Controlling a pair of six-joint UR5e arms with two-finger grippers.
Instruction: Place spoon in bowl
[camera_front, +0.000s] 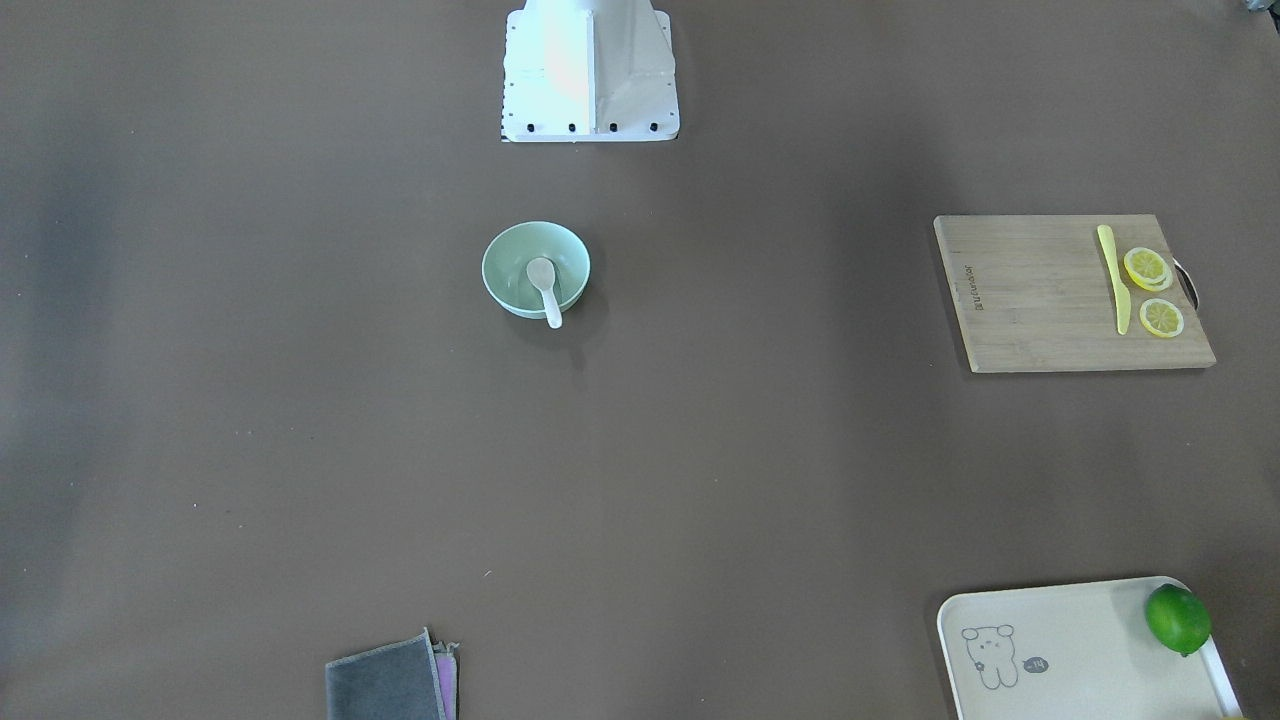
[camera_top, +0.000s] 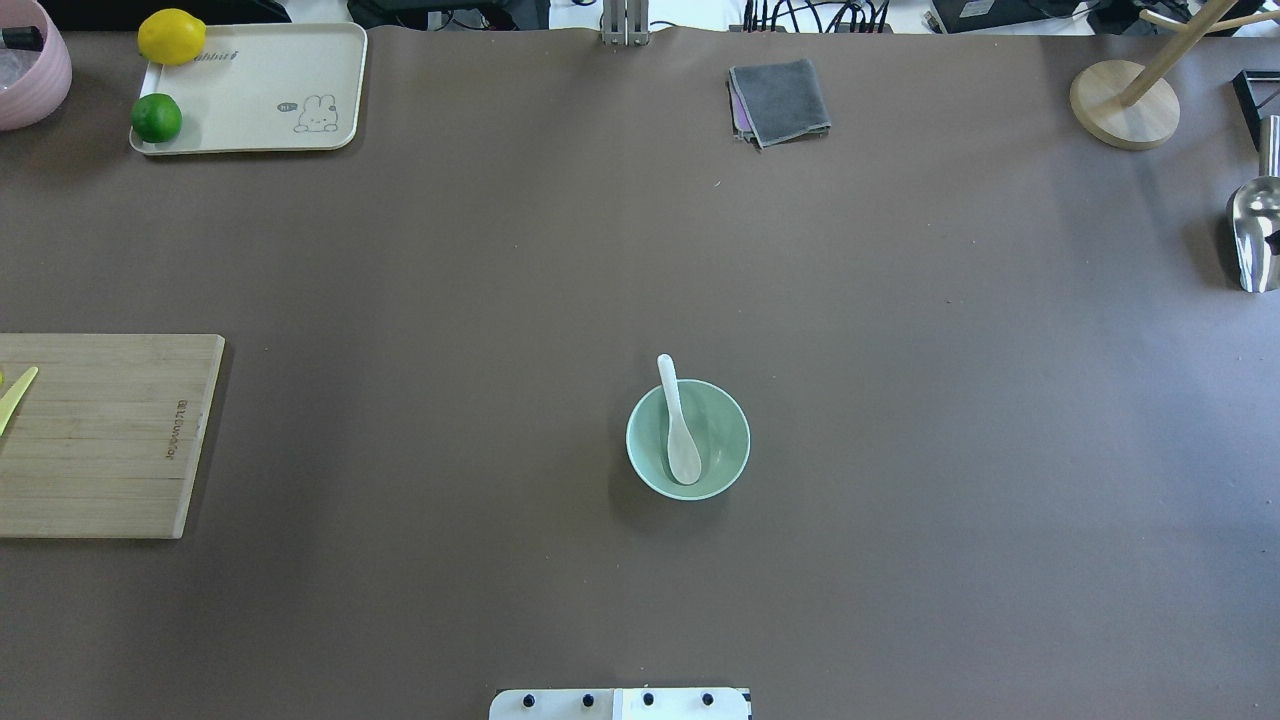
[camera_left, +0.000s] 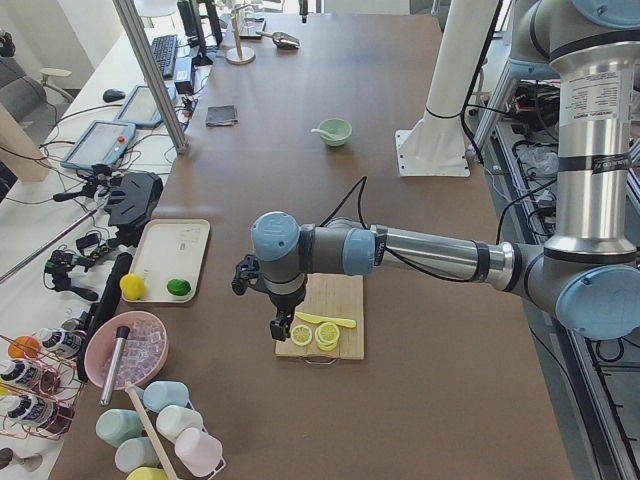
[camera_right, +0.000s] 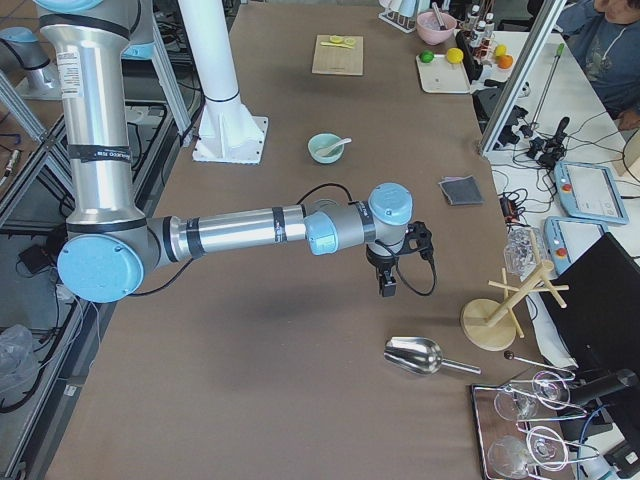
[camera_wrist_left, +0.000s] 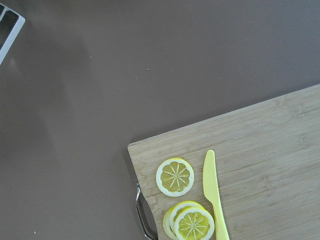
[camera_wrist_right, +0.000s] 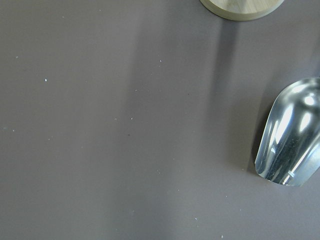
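The white spoon (camera_front: 546, 287) lies in the pale mint-green bowl (camera_front: 500, 262), scoop down inside and handle resting on the rim, sticking out. Both also show in the overhead view: the spoon (camera_top: 680, 428) and the bowl (camera_top: 727, 440), at the table's middle near the robot base. My left gripper (camera_left: 278, 328) hangs over the cutting board's end, far from the bowl. My right gripper (camera_right: 386, 288) hangs over bare table near the metal scoop. Both grippers show only in the side views, so I cannot tell whether they are open or shut.
A wooden cutting board (camera_front: 1050, 300) holds a yellow knife (camera_front: 1113, 280) and lemon slices (camera_front: 1147, 268). A cream tray (camera_front: 1070, 660) holds a lime (camera_front: 1178, 618). A grey cloth (camera_front: 385, 685), a metal scoop (camera_top: 1255, 235) and a wooden stand (camera_top: 1125, 105) lie at the table's edges.
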